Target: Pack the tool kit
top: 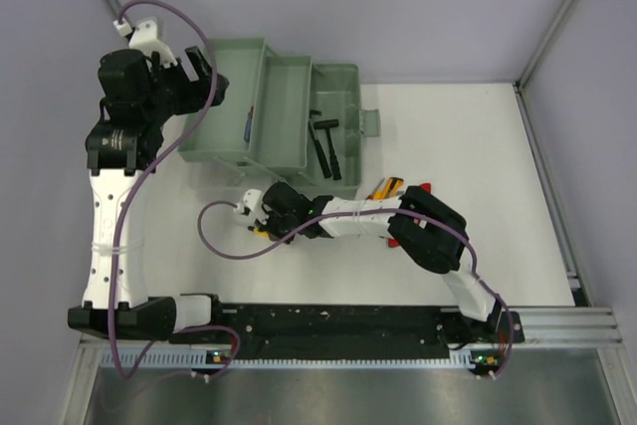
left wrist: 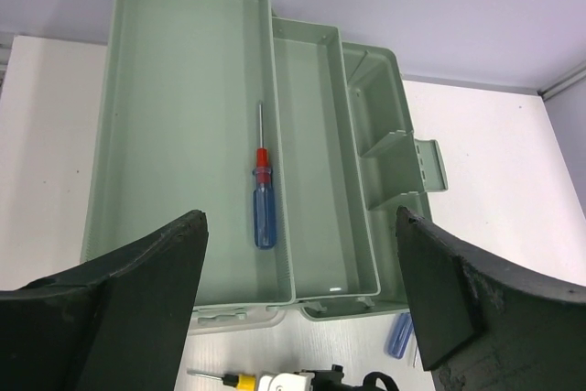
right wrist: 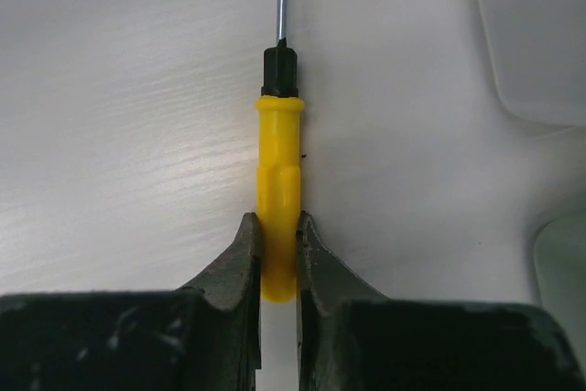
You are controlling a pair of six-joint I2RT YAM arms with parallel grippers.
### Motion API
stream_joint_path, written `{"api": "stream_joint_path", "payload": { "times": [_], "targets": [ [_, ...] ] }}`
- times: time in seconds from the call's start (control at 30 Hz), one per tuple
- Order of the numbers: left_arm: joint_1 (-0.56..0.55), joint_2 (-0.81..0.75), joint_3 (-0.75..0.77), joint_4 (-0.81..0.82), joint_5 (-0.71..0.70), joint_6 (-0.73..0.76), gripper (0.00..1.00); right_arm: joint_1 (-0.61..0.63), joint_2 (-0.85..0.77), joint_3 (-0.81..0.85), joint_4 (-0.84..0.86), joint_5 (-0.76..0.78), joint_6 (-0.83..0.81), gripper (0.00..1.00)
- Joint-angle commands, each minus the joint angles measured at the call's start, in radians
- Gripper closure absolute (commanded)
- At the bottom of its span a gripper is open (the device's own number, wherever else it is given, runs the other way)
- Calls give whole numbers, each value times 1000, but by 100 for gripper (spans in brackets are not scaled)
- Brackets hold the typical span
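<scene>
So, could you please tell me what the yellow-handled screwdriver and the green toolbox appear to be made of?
The yellow-handled screwdriver: handle looks like smooth moulded plastic, yellow with a black collar at the shaft end; shaft looks like bright metal, thin and silvery. The toolbox: probably matte moulded plastic, given its even sage-green colour and thin walls.
</scene>
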Motion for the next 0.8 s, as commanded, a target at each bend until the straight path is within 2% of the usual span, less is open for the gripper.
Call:
{"api": "stream_joint_path", "payload": {
  "times": [0.0,0.2,0.5,0.77],
  "targets": [
    [1,-7,1,42,26,-15,13,26,-36,-46,-60,15,-5,100],
    [-1,-5,2,45,38,-21,13,26,-211,-128,-64,-21,-37,100],
    [1,-5,16,63,46,-44,13,15,-466,-138,-126,-46,-52,100],
    [-1,-53,19,149,109,-110,13,-110,-598,-63,-95,-97,64,100]
  ]
}}
